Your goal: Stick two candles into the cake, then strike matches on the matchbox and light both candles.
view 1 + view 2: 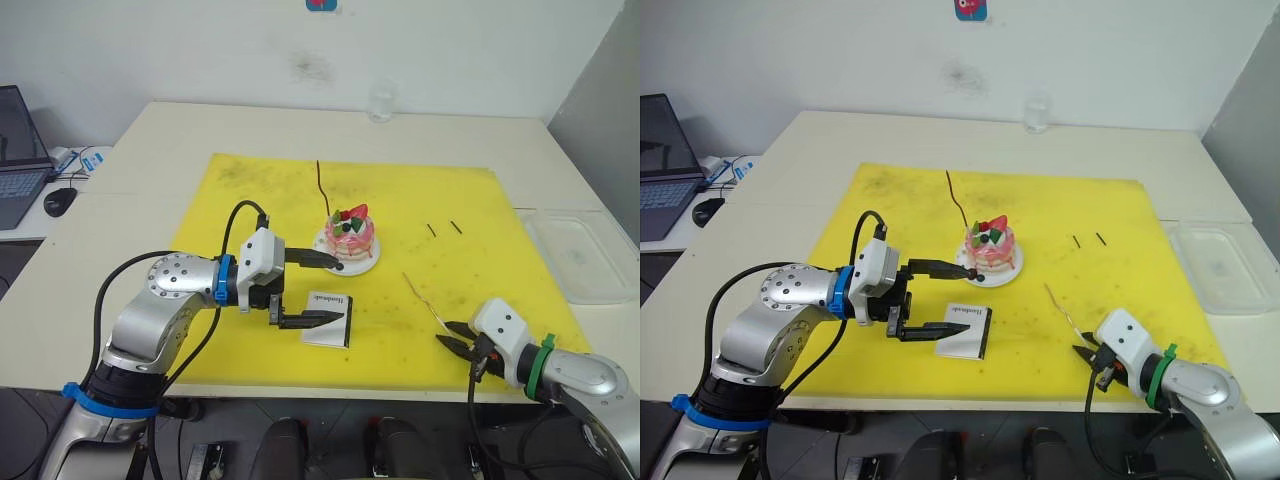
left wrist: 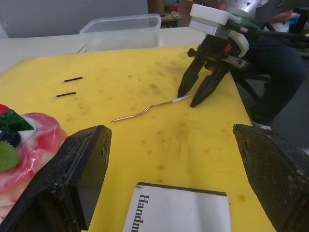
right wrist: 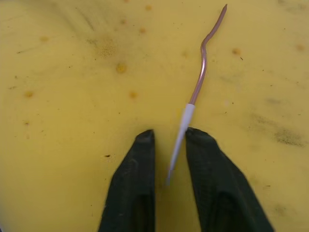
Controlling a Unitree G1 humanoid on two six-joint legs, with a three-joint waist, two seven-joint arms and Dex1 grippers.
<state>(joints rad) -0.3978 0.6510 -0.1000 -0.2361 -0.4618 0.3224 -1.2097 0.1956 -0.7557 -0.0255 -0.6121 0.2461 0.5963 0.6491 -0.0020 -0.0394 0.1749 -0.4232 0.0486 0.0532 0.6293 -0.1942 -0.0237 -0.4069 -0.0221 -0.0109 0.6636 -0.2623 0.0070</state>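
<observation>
The pink cake (image 1: 349,237) sits on its white plate (image 1: 372,264) mid-mat. A dark red candle (image 1: 322,190) stands up from the cake's left side. The tan candle (image 1: 425,300) lies flat on the mat; my right gripper (image 1: 447,335) is nearly shut, its fingers straddling the candle's white end (image 3: 185,121) and closing on it. Left of the cake, my left gripper (image 1: 330,290) is open wide, one finger (image 1: 318,260) by the plate and the other (image 1: 318,320) over the white matchbox (image 1: 330,322). Two matches (image 1: 431,229) (image 1: 455,227) lie right of the cake.
A yellow mat (image 1: 250,200) covers the table's middle. A clear plastic container (image 1: 580,255) rests off the mat's right edge. A clear cup (image 1: 380,103) stands at the back. A laptop (image 1: 15,175) and a mouse (image 1: 60,200) sit on a side table at the left.
</observation>
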